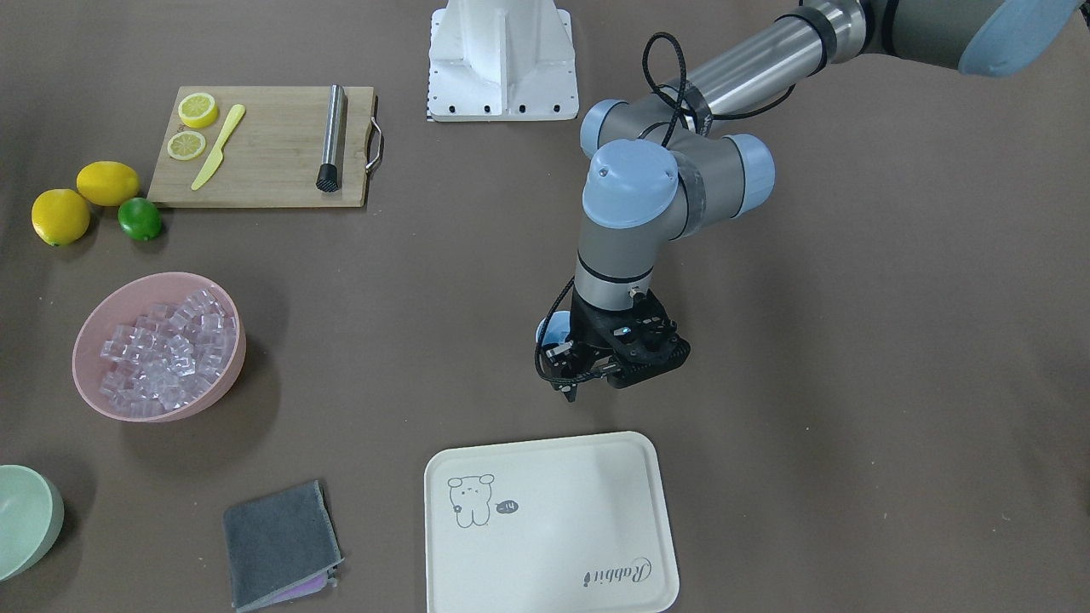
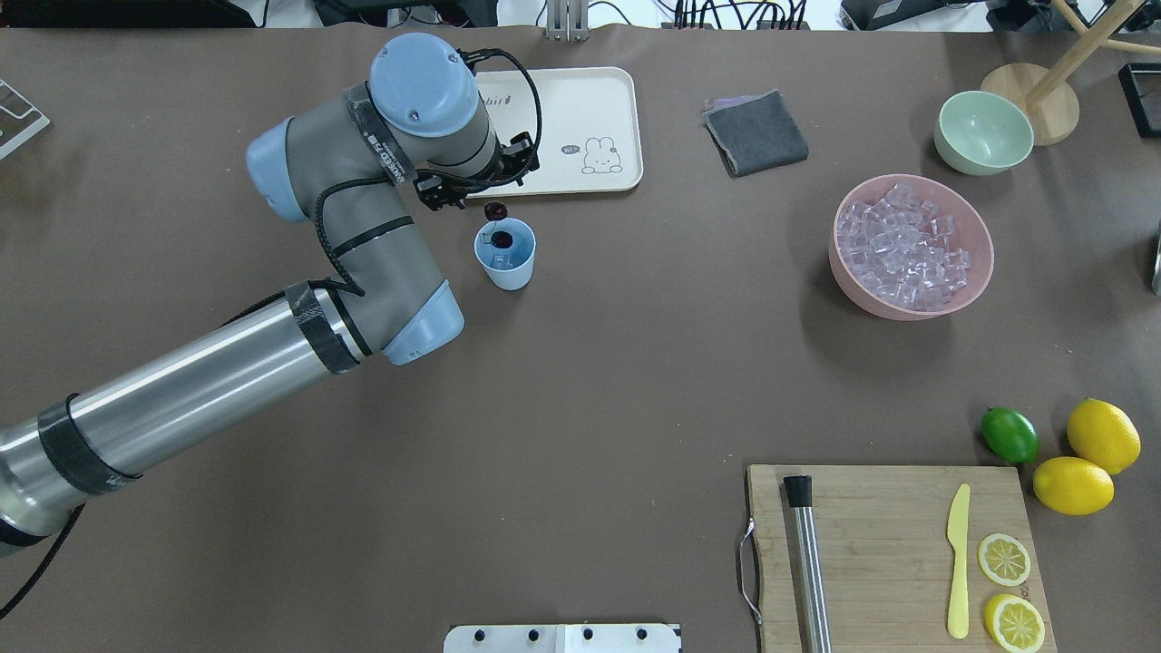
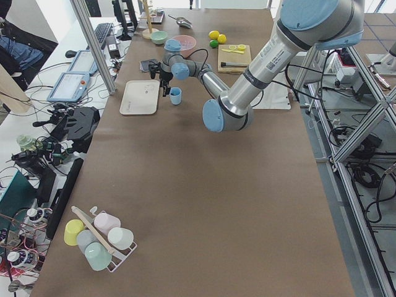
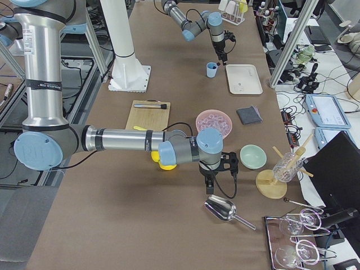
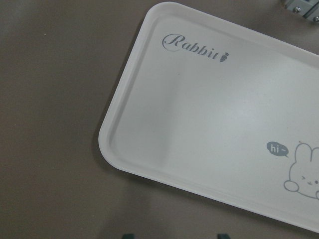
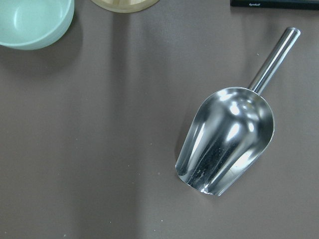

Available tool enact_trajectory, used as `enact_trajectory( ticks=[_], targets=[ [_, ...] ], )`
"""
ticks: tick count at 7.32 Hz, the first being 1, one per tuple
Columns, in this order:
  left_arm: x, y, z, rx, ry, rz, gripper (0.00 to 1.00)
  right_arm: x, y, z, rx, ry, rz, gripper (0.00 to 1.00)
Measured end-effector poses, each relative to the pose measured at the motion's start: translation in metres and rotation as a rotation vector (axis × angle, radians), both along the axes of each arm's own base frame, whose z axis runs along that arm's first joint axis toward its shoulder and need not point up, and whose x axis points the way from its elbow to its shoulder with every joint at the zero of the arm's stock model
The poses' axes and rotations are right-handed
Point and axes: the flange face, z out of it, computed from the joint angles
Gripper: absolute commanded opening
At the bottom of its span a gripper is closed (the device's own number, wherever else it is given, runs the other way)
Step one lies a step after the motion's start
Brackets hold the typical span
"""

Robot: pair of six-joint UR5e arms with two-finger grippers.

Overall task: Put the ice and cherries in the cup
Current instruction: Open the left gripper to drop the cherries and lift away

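- Left fingers [image 5: 223, 236]: apart, with nothing between them; raised over the tabletop [image 2: 635, 381] in the gap between the cream tray [image 2: 590, 104] and the cup [image 2: 510, 268], just beside the cup.
- Cup: small, light blue, upright on the tabletop, just off the tray's long edge; mostly hidden behind the left wrist in the front-facing view.
- Cherries [image 2: 500, 239]: a dark pair at the cup's rim, one inside the cup, the other just outside the rim on the tray side, close to the left fingers but not gripped.
- Under the inner cherry: a pale glassy shape, perhaps a cube, too small to be sure.
- Ice [image 2: 907, 249]: a heap of clear cubes in the pink bowl [image 2: 845, 277], well apart from the cup, toward the robot's right.
- Right fingers [image 4: 208, 181]: pointed down over a steel scoop [image 6: 227, 144] lying on the tabletop; seen only small from the side, so impossible to tell whether open or closed.
- Near the scoop: a pale green bowl [image 2: 984, 136].
- Between the tray and the green bowl: a folded grey cloth [image 2: 757, 134].
- On the wooden board [image 2: 884, 544]: a steel rod [image 2: 809, 571] with a black tip, a yellow knife [image 2: 958, 562] and two lemon slices [image 2: 1004, 560].
- Just beyond the board's corner: a lime [image 2: 1009, 434] and two lemons [image 2: 1103, 435], close together.
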Motion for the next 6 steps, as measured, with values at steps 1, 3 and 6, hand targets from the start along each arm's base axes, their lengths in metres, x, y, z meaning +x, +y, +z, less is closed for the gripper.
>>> enact_trajectory(
  ticks=[1,3,6],
  targets=[
    [0.008,0.007,-0.001,0.005,-0.001,0.009,0.41,0.000,0.000,0.000,-0.001,0.000,0.000,1.00],
    [0.014,0.015,-0.008,0.022,0.002,0.019,0.32,0.001,0.002,0.001,-0.001,0.000,0.001,1.00],
    [0.004,0.007,-0.011,0.077,-0.022,0.053,0.31,0.006,0.004,-0.001,0.003,-0.006,0.010,1.00]
  ],
)
